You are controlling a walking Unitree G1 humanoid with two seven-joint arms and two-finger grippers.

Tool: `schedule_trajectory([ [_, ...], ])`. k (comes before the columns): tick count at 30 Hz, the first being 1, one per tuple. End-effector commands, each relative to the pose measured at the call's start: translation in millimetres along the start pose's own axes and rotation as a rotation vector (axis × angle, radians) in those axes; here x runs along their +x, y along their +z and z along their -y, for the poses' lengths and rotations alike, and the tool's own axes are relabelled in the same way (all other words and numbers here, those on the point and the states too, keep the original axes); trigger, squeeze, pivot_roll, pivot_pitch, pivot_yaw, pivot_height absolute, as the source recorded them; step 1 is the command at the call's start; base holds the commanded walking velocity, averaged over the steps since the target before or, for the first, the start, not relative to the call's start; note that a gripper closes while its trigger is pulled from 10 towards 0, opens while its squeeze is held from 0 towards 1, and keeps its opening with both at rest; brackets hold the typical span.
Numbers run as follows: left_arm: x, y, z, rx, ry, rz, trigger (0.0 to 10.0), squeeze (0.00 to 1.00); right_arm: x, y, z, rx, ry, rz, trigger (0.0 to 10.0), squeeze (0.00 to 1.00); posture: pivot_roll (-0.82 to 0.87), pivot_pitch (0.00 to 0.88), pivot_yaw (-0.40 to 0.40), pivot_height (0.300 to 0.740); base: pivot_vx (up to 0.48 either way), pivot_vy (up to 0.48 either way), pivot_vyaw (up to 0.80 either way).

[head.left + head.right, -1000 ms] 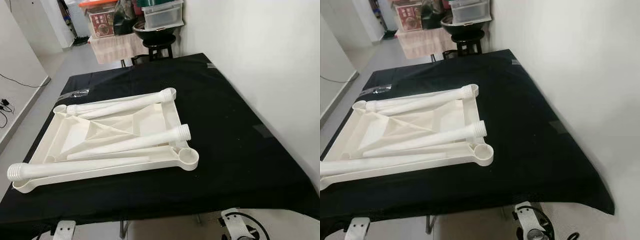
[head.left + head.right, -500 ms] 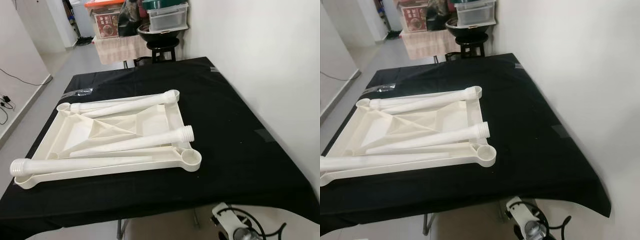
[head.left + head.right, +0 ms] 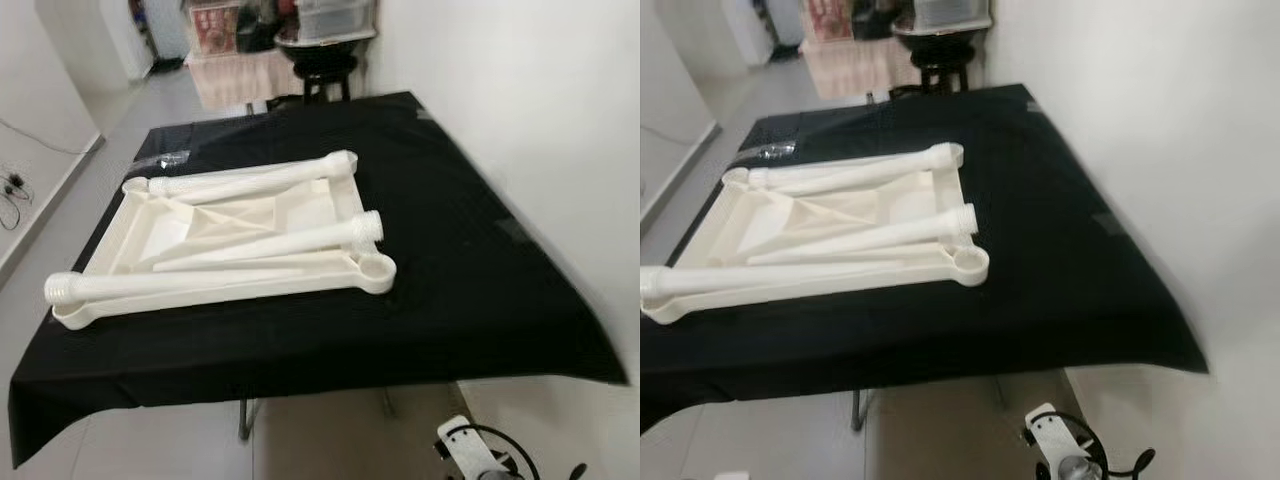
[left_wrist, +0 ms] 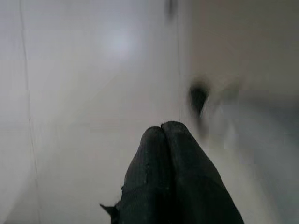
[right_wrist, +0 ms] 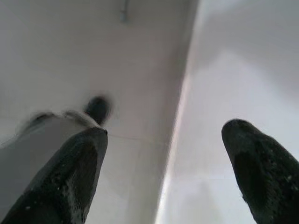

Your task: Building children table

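My wrist cameras show my left pincer [image 4: 169, 140] pressed together, my right pincer [image 5: 163, 175] spread wide (both over floor). Ahead, the white tabletop [image 3: 225, 245] with loose legs [image 3: 270, 243] lies on the black counter [image 3: 450, 260]; stool [image 3: 322, 70] at twelve o'clock.

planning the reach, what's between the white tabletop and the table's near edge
Bare black cloth, seen in the left eye view: nothing lies between the upturned white tabletop with its loose legs and the near edge.

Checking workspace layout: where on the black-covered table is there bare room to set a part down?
The widest free patch lies between the white tabletop panel and the wall-side edge of the black cloth. Bare strips run along the near and far edges. The left side is crowded with the panel and the legs lying on it.
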State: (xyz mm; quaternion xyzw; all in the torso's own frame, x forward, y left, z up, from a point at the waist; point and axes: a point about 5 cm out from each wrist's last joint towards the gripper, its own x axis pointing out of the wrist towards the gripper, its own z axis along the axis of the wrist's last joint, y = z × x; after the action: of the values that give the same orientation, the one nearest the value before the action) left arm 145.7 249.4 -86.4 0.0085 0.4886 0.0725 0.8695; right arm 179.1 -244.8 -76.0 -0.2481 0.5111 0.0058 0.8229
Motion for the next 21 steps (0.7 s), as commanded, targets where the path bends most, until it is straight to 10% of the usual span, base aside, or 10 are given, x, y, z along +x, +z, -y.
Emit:
schedule_trajectory([
  [1,-2.0,-7,-3.8,0.005,0.0,-0.014,10.0,0.0,0.6,27,9.6,0.033,-0.047,0.088,10.0,0.0,-0.1,0.0,0.077,0.74,0.0,0.0,0.0],
  [9,-7.4,75,-16.0,0.101,-0.065,0.396,10.0,0.0,-23.2,103,35.5,0.07,-0.24,0.469,10.0,0.0,-0.09,0.0,0.07,0.74,0.0,0.0,0.0],
  [14,-18.2,104,-17.9,0.141,-0.073,0.556,10.0,0.0,-34.8,113,37.4,0.081,-0.241,0.539,10.0,0.0,-0.09,0.0,0.069,0.74,0.0,0.0,0.0],
  [16,-57.9,153,10.8,0.268,-0.161,0.858,10.0,0.0,-65.6,125,37.2,0.086,-0.178,0.676,10.0,0.0,-0.09,0.0,0.068,0.74,0.0,0.0,0.0],
  [21,-84.5,168,46.4,0.301,-0.259,0.983,10.0,0.0,-83.1,124,23.8,-0.005,0.001,0.736,10.0,0.0,-0.09,0.0,0.071,0.74,0.0,0.0,0.0],
])
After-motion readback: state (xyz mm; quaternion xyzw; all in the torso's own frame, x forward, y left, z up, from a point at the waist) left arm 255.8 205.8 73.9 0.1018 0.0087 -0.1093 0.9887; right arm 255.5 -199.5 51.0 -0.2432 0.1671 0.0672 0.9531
